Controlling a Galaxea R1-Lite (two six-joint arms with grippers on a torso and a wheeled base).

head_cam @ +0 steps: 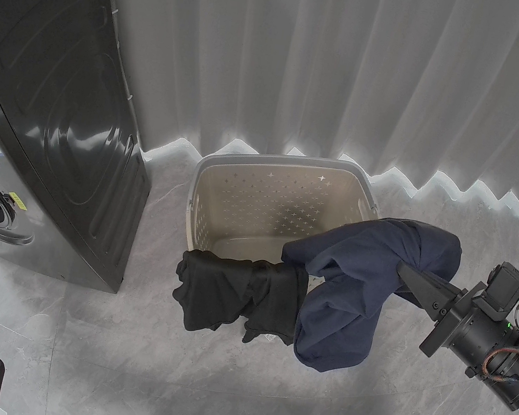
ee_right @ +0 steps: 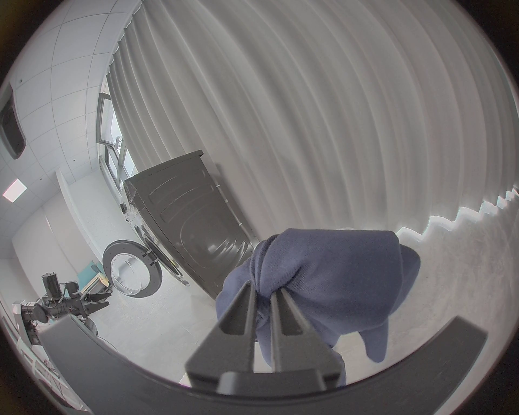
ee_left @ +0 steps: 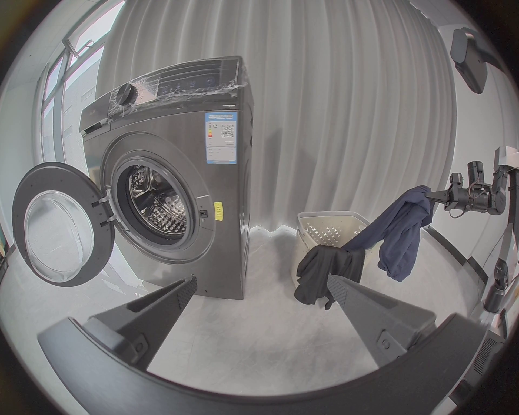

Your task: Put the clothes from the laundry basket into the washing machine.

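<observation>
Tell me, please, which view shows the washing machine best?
The left wrist view: the dark grey metal washing machine shows whole, door open. The head view catches its side panel; the right wrist view shows it distant.

We're looking at a pale pleated curtain (head_cam: 333,67) falling to a grey marbled floor (head_cam: 180,380), light glowing under its hem, with a window (ee_left: 54,102) at its end and a tiled ceiling (ee_right: 59,59) overhead.
</observation>
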